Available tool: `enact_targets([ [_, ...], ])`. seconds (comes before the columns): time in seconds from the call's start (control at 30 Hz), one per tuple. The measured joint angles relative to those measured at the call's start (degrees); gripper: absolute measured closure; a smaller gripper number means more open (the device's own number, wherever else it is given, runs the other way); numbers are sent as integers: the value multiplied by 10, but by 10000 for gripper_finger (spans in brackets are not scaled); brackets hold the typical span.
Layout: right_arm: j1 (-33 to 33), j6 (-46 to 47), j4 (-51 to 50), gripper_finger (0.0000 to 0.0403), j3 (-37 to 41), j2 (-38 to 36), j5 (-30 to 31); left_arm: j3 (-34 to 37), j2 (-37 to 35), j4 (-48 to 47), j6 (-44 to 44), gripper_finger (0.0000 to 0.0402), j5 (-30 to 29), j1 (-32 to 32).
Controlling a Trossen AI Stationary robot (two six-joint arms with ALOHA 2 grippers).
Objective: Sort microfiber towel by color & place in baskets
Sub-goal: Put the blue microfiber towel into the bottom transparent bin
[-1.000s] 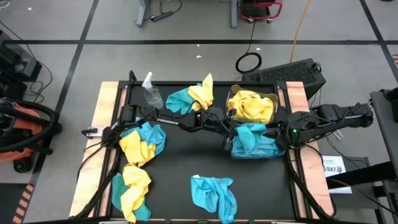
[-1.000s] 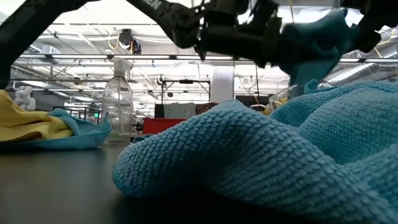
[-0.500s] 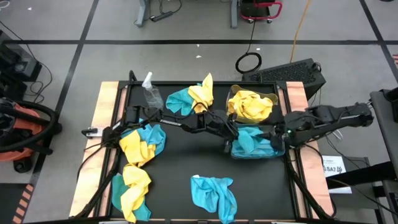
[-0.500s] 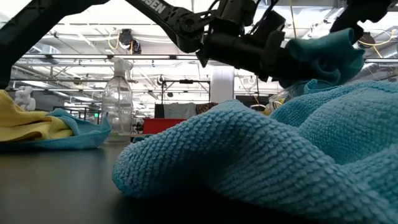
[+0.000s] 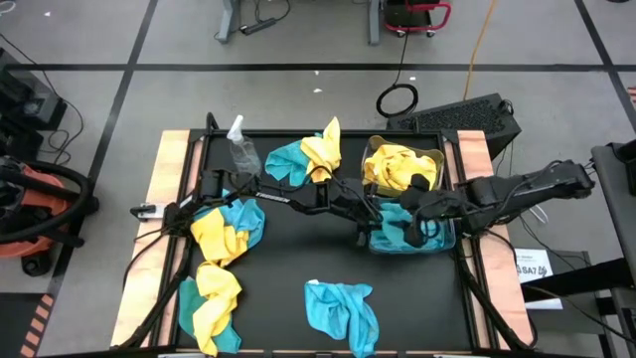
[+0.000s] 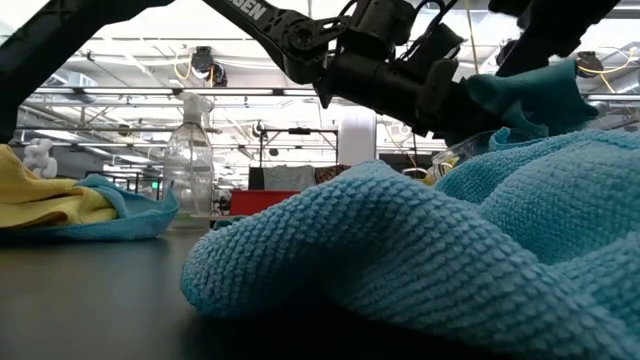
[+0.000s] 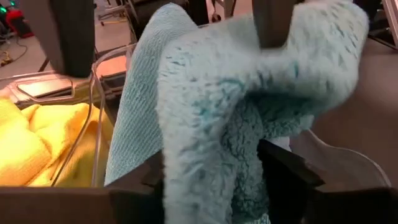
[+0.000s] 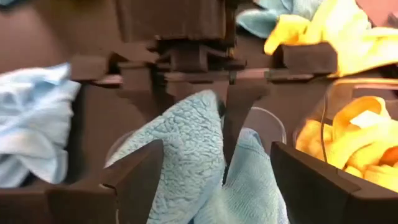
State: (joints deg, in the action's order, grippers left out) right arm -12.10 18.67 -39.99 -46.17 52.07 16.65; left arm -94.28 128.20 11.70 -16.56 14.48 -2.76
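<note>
Two bins at the surface's right side, cloths spread over the rest

On the flat black surface [image 5: 298, 254], the clear rectangular plastic bin of yellow cloths [image 5: 402, 167] stands behind the clear rectangular plastic bin of teal cloths [image 5: 409, 234], the two touching. The left pincer [image 5: 370, 211] hangs at the nearer bin's left edge, letting go of a fuzzy teal cloth [image 8: 186, 149]; the right pincer [image 5: 421, 211] is over that bin, fingers spread. A clear plastic spray bottle [image 5: 241, 149] stands far left. A mixed teal-and-yellow heap [image 5: 308, 157] lies to its right, two more [image 5: 229, 224] [image 5: 209, 298] at the left, and a lone crumpled teal cloth [image 5: 343, 313] near centre.
</note>
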Motion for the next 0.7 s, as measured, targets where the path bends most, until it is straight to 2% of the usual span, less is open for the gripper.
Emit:
enact_targets([
  [0.13, 0, 15, -10, 106, 0, 35, 41, 0, 0, 1, -1, 200, 1, 2],
  [0.3, 0, 15, -11, 138, 0, 68, 40, 1, -9, -5, -5, 198, 1, 8],
  [0.47, 0, 16, -25, 210, 0, 78, 38, 1, -31, -44, -11, 198, -2, 7],
  [0.7, -13, 12, -28, 349, 0, 78, 23, 1, -66, -113, -52, 198, -23, 10],
])
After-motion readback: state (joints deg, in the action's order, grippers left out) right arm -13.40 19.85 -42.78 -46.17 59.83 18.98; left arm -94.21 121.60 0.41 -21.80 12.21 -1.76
